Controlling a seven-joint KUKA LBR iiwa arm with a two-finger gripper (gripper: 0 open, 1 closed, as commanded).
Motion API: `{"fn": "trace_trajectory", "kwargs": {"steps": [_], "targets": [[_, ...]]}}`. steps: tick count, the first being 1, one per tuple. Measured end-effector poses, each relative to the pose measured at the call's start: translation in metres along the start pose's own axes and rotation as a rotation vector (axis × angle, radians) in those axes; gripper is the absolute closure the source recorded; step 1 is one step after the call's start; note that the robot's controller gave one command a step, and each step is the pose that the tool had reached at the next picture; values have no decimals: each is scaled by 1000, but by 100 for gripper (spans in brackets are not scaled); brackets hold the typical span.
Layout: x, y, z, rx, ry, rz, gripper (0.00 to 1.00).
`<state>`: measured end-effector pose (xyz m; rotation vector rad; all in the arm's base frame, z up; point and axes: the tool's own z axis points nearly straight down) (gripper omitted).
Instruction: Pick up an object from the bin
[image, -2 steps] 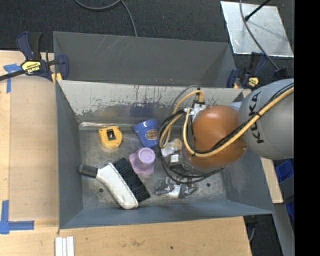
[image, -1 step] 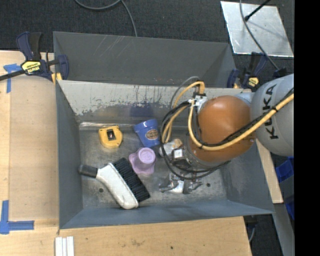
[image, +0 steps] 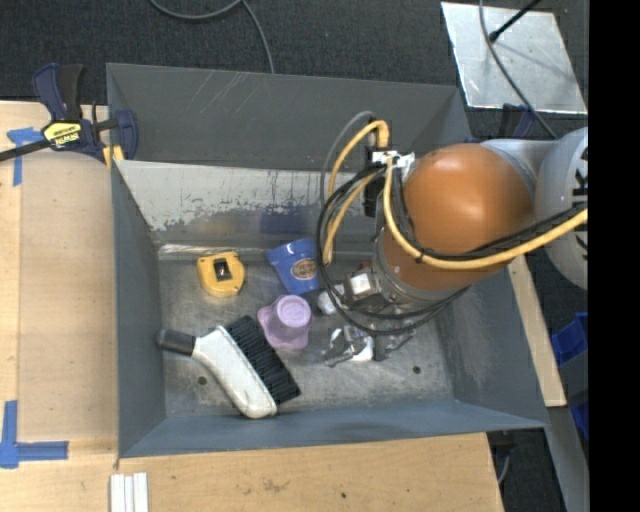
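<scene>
Arm (image: 560, 190) came in from camera-right, and the orange wrist cover (image: 465, 205) sat over the right half of the grey bin (image: 135, 330). Yellow and black cables (image: 345, 190) looped off the wrist toward the back wall.

Jaws were low, at or close to the bin floor, right of centre, below the cover. Open or closed: couldn't tell, because the wrist hardware and cables blocked the tips.

The nearest thing was a small purple cup (image: 288, 320), tilted, round end facing up. It sat on the floor near the middle, just camera-left of the jaws. I couldn't tell whether they touched it.

Other things on the floor:
- Blue container with a round label (image: 296, 262), behind the purple cup at the foot of the back wall, partly under the cables.
- Yellow tape measure (image: 221, 274), camera-left of the blue container, well apart from the jaws.
- White hand brush with black bristles (image: 240, 365), lying at a diagonal toward the front-left. Its bristle edge was just beside the purple cup, and its dark handle tip pointed at the left wall.
</scene>
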<state>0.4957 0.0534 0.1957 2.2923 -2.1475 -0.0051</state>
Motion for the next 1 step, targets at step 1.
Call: {"fn": "trace_trajectory", "kwargs": {"steps": [1], "targets": [[8, -6, -60, 1, -1, -127, 100]]}}
